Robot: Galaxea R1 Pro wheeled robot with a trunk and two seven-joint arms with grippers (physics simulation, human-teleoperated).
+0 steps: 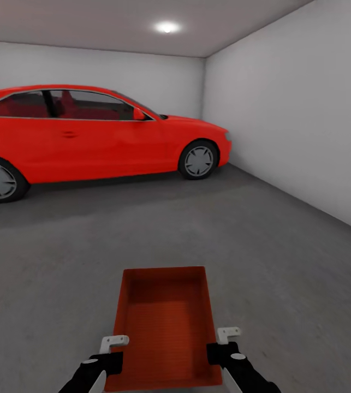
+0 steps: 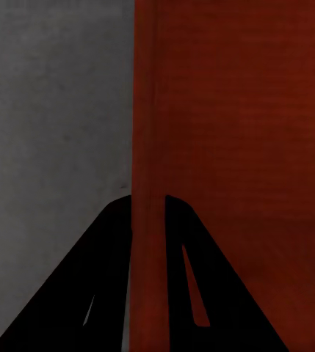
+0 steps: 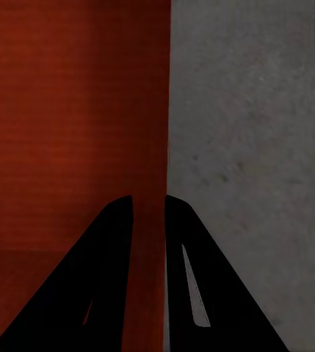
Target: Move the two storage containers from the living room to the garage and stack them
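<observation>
I hold one orange-red storage container (image 1: 165,322) low in front of me, open top up, inside empty. My left gripper (image 1: 111,360) is shut on its left wall, and my right gripper (image 1: 219,352) is shut on its right wall. In the left wrist view the black fingers (image 2: 113,279) straddle the container wall (image 2: 148,147), my left gripper (image 2: 148,209) pinching it. In the right wrist view my right gripper (image 3: 149,209) clamps the wall (image 3: 151,132) the same way. The dark grey concrete floor (image 1: 262,240) of the garage lies below.
A red car (image 1: 93,136) is parked across the back of the garage, side on. A plain white wall (image 1: 306,120) runs along the right. A round ceiling light (image 1: 167,26) glows above. Bare concrete spreads between me and the car.
</observation>
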